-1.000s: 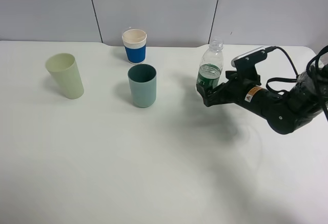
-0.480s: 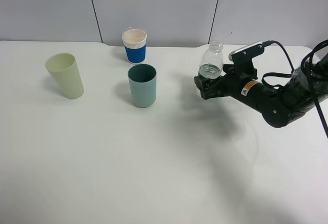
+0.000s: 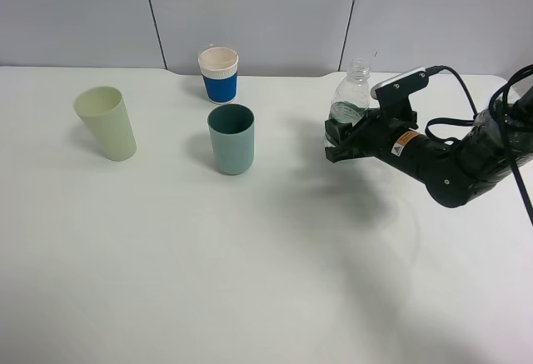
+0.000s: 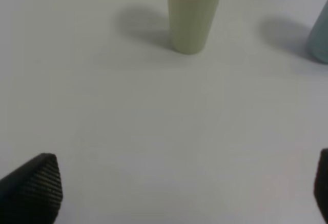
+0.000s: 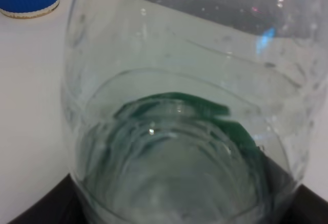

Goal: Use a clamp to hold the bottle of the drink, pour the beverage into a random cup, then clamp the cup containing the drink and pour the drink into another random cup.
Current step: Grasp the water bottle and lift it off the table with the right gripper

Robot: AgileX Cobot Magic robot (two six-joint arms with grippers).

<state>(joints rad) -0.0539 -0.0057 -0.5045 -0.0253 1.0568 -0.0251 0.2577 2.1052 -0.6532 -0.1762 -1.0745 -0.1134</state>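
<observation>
Gripping the bottle was the step in hand, as I judged it: the right jaws were clamped around its lower body at the green label band, towards the right of the counter, with the uncapped neck pointing up and leaning a little. Whether its base was clear of the counter I could not tell, since the right arm hid it. In the right wrist view the clear wall filled almost the whole picture, and I could not read the water level through it. The left jaws stood wide apart with nothing between them, well above the counter. No pouring had begun. The next move, to my mind, called for carrying the bottle across to the teal tumbler, which stood upright near the middle and well apart from it. I would have kept the bottle close to vertical until the neck sat over the rim, because any early tilt would spill. The blue-and-cream cup stood near the tumbler on its far side, so the approach needed to stay clear of it. The pale green cup waited well off to the left for the second pour. The counter was plain matte white with soft shadows, and grey wall panels with dark seams closed the room behind it.
</observation>
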